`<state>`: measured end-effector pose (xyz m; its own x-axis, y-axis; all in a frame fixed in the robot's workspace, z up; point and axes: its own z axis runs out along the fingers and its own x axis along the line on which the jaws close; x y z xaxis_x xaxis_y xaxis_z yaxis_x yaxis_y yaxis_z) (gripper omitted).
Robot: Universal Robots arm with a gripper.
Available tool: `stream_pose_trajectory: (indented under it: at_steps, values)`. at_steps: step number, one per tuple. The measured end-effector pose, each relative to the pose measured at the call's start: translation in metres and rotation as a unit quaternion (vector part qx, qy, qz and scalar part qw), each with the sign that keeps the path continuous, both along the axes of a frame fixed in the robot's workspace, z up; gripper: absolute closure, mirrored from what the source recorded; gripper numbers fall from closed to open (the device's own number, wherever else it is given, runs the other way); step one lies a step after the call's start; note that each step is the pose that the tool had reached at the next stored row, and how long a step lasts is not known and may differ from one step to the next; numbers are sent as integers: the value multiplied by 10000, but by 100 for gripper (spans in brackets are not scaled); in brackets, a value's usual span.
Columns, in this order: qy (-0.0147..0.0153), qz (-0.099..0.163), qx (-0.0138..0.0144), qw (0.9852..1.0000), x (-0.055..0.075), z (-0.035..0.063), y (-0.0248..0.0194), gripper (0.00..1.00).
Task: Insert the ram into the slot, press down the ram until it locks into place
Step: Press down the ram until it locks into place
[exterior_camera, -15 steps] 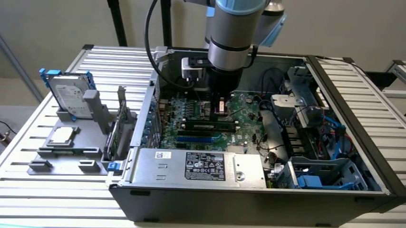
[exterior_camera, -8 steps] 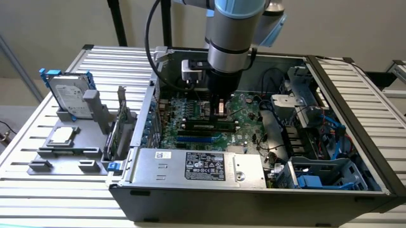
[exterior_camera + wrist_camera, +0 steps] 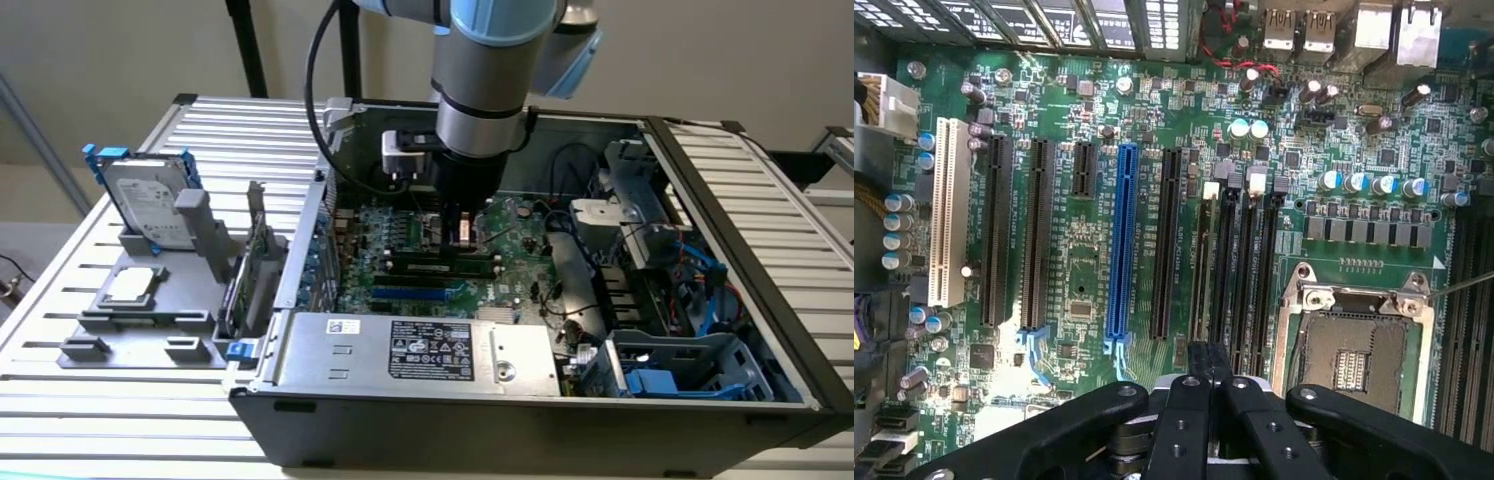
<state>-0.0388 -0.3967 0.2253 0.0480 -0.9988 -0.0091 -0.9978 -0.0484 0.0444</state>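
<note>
The gripper point(image 3: 461, 232) hangs straight down inside the open case point(image 3: 747, 200), just above the board point(image 3: 1084, 300), likely lined up to bear on the ram point(image 3: 438, 267), which lies along a slot point(image 3: 434, 259) below it. In the wrist view the fingers point(image 3: 1206, 372) look closed together, empty; the arm hides the contact point.

Arm inside open PC case
Pincer point(image 3: 461, 228) hangs just above the ram point(image 3: 441, 266) lying along a slot point(image 3: 434, 277) on the motherboard point(image 3: 400, 230).
</note>
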Motion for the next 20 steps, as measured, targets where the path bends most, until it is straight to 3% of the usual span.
stream_pose_trajectory:
  at_steps: [3,11,20]
  values:
    - [-2,-1,14,10000,0,52,3,90]
    - [25,0,2,10000,1,392,1,90]
    - [26,0,4,10000,2,408,0,90]
